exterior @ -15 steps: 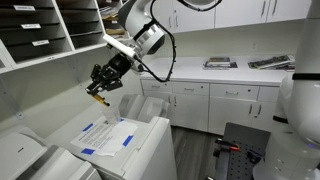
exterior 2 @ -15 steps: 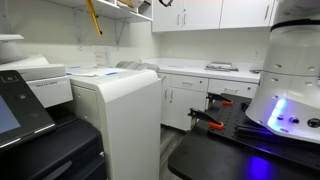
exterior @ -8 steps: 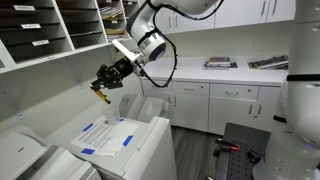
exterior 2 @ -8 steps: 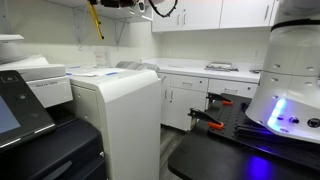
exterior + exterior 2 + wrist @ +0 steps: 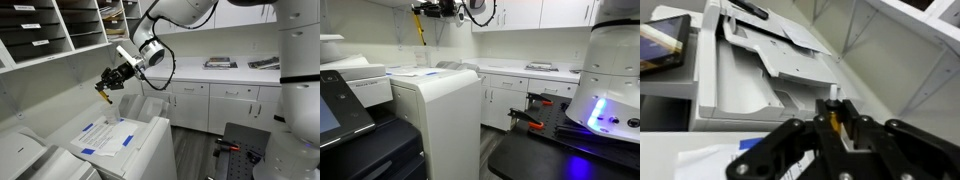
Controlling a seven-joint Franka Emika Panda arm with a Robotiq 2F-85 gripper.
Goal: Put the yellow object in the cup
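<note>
In the wrist view the blurred pincer (image 5: 836, 112) hides most of the yellow object (image 5: 831, 119), only a sliver showing. In an exterior view the arm (image 5: 472, 7) is cut off at twelve o'clock.

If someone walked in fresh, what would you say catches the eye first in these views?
The gripper hangs in mid-air near the wall shelves, shut on the yellow object, which points downward. Next come the blue-and-white paper sheets lying on top of the printer.
</note>
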